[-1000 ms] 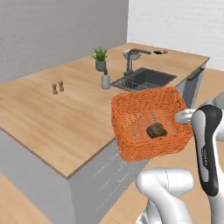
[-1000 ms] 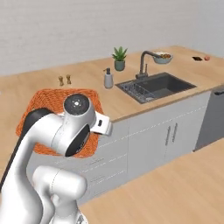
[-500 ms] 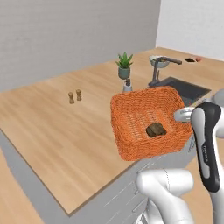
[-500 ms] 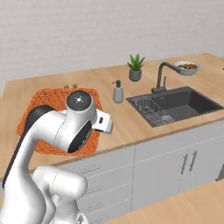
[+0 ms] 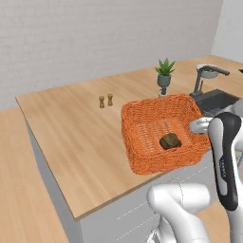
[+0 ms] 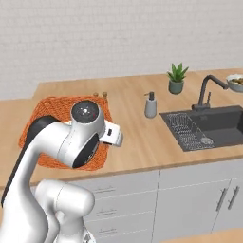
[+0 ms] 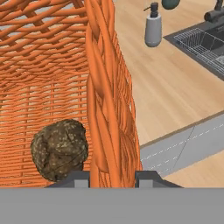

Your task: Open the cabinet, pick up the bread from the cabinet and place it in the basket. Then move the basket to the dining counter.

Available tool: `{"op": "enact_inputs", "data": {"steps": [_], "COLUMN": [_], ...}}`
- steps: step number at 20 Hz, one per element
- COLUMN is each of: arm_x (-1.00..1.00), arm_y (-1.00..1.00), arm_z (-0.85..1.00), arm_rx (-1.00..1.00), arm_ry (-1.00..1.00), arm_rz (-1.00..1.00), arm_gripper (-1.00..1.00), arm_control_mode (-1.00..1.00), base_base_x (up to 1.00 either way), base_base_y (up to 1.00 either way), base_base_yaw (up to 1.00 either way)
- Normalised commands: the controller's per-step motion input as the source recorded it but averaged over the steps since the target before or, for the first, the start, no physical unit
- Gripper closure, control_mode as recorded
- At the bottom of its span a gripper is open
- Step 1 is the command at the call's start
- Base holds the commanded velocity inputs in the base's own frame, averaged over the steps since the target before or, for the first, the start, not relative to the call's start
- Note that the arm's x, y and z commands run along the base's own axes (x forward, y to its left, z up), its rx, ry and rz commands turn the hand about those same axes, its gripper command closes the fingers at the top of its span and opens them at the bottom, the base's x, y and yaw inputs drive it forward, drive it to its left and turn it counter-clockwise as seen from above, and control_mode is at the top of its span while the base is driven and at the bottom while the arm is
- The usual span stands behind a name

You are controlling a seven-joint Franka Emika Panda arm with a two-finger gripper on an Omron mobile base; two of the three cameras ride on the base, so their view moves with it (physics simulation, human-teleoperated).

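Gripping the basket [image 7: 105, 109] by its near wall, our gripper [image 7: 113, 177] has one dark finger tip inside the weave and one outside, jaws narrowed on the thick orange rim, so we call it closed on the basket wall. Right past the inner finger tip, in hand view, we see the bread [image 7: 60, 148], a dark brown speckled lump lying on the basket floor, just beside the clamped wall and touching or almost touching it. From the left base view the bread [image 5: 170, 141] sits in the basket's right half, near the wall closest to the white arm, and the basket [image 5: 156, 130] looks upright over the near edge of the dining counter [image 5: 76, 137]; we cannot tell if its bottom rests on the wood or hangs above it. In the right base view the basket [image 6: 47, 111] is partly hidden behind the arm's big round joint, at the left end of the light-wood top. Farther on we note two small shakers [image 5: 105, 100] standing side by side, close to the basket. Beyond those, a soap dispenser [image 6: 151, 105], a sunken dark sink [image 6: 209, 128] with a black faucet [image 6: 209, 90], and a potted plant [image 6: 177, 79] near the back edge.
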Motion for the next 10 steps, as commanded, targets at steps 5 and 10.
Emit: {"op": "enact_inputs", "data": {"steps": [5, 10], "arm_x": [0.2, 1.0], "arm_y": [-0.02, -0.15], "arm_z": [-0.03, -0.48], "arm_rx": [0.0, 0.0], "arm_ry": [0.02, 0.16], "arm_rz": [0.02, 0.09], "arm_gripper": [1.0, 1.0], "arm_control_mode": [-1.0, -1.0], "base_base_x": [0.27, 0.0], "base_base_y": [0.0, 0.0], "base_base_yaw": [0.21, 0.0]}}
